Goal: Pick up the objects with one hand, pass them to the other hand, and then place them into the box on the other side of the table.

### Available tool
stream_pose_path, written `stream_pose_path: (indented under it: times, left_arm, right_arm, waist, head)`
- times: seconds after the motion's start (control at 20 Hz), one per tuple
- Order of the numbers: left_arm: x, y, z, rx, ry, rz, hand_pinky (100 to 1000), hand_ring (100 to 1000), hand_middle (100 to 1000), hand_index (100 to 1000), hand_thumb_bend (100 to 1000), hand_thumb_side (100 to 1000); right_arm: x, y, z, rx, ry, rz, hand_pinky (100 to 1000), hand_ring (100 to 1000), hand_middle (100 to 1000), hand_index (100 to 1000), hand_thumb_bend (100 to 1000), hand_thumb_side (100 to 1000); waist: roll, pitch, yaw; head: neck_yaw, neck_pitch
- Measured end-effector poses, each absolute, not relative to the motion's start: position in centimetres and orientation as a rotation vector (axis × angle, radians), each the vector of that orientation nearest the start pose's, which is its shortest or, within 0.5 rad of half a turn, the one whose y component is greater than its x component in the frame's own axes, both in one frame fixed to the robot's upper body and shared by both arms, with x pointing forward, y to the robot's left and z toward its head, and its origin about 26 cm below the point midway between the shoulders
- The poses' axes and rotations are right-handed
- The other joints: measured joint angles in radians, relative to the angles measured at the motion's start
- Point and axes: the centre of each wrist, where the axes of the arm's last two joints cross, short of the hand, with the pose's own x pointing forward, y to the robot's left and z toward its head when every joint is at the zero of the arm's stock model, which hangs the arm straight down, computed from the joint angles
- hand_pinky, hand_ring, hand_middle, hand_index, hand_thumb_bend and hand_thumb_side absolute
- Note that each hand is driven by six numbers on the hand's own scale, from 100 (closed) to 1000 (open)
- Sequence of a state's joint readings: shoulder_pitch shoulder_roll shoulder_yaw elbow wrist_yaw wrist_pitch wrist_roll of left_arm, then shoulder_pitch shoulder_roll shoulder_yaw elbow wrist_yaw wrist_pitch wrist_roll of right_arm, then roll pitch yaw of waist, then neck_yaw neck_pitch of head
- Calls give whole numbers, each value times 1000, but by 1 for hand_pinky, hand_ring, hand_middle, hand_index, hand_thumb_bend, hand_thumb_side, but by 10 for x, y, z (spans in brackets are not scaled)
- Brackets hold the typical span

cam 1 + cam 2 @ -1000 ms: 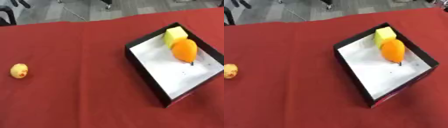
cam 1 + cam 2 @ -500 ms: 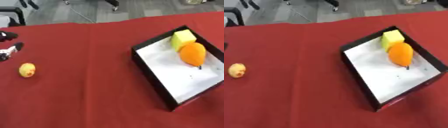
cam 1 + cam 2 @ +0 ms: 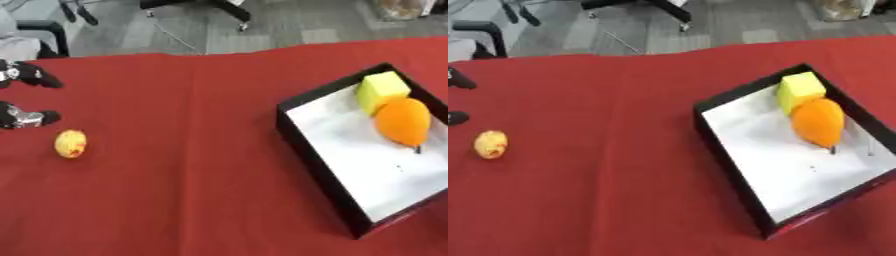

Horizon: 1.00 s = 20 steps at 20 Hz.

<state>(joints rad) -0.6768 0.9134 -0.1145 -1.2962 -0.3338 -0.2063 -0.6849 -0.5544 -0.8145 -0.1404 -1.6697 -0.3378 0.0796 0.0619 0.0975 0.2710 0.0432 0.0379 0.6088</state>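
Note:
A small yellow fruit with a red patch (image 3: 70,143) lies on the red table at the left. My left hand (image 3: 24,117) comes in at the left edge, just up and left of the fruit, apart from it, with fingers and thumb spread. At the right stands a black box (image 3: 302,147) with a white floor. Inside it, at the far end, lie a yellow block (image 3: 382,90) and an orange fruit (image 3: 402,121). My right hand shows in neither view.
The red cloth (image 3: 184,175) covers the whole table. Beyond its far edge is grey floor with chair legs (image 3: 232,12) and a dark chair (image 3: 48,35) at the upper left.
The camera has shifted, so the fruit and box sit further right and lower. My left hand has come into view at the left edge, near the yellow fruit.

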Motion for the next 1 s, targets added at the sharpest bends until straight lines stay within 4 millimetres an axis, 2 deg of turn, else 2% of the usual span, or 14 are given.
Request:
stream_pose_path:
  times: [0.15, 0.3, 0.55, 0.7, 0.9, 1.0]
  left_arm:
    - [392, 418, 267, 684, -1281, -1486, 939, 891, 789, 866, 325, 274]
    - [395, 423, 259, 664, -1213, -1449, 978, 893, 787, 854, 313, 383]
    - [398, 425, 249, 612, -1144, -1426, 982, 894, 789, 850, 418, 525]
    - [400, 424, 242, 605, -1107, -1424, 978, 892, 788, 851, 449, 587]
    - [405, 419, 235, 613, -1066, -1434, 974, 895, 793, 855, 525, 626]
    - [407, 416, 233, 629, -1047, -1440, 971, 898, 797, 859, 583, 600]
  right_arm:
    - [338, -381, 310, -362, -2160, 425, 835, 897, 880, 839, 606, 241]
    - [338, -381, 309, -366, -2158, 424, 835, 895, 879, 838, 607, 241]
    - [337, -382, 309, -370, -2153, 415, 836, 894, 875, 836, 607, 239]
    - [337, -383, 308, -373, -2149, 410, 837, 893, 874, 835, 607, 239]
    - [337, -383, 308, -375, -2147, 405, 837, 893, 875, 835, 607, 240]
    - [337, -383, 307, -375, -2146, 404, 837, 893, 874, 834, 607, 240]
  waist:
    - [0, 0, -1]
    - [0, 0, -5]
    - [4, 0, -6]
    - [4, 0, -6]
    - [4, 1, -7]
    - [4, 2, -8]
  head:
    - [-8, 0]
    - [-20, 1]
    - [-41, 4]
    - [-49, 5]
    - [-53, 5]
    - [-62, 5]
